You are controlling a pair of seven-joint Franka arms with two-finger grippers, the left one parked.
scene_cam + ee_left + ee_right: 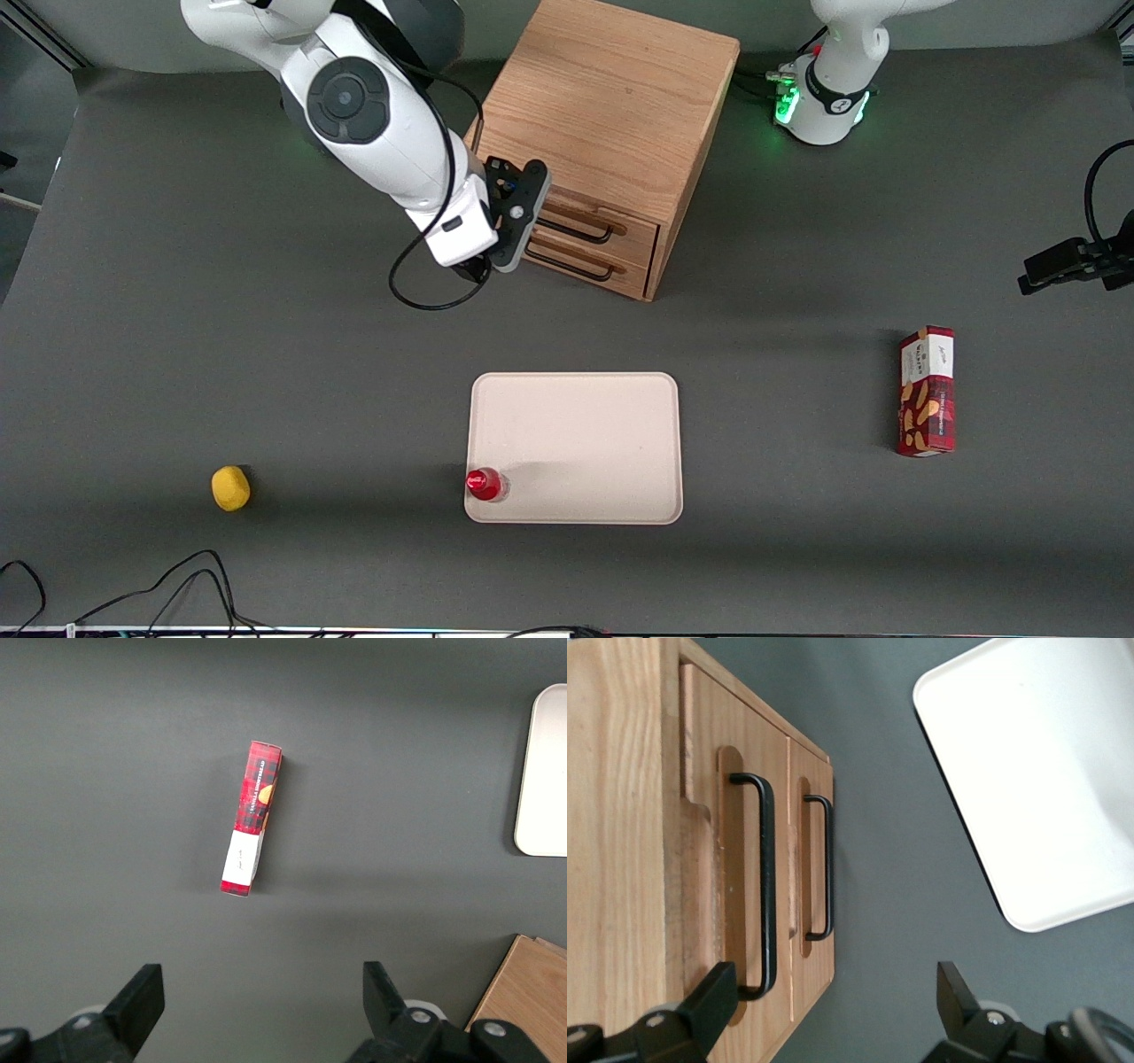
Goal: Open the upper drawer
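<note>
Nearest the front camera, by the table's near edge: a yellow fruit-like lump toward the working arm's end, and a cream tray at mid-table with a red-capped bottle on its near corner. A red snack box lies toward the parked arm's end.

Farther in, I see the gripper wide open and holding nothing, just off the drawer fronts.

Farthest: an oak cabinet near the table's back edge. The upper drawer looks shut; its black handle runs across the front, one finger close to its end. I judge the handle lies straight ahead of the open fingers, not yet between them.
</note>
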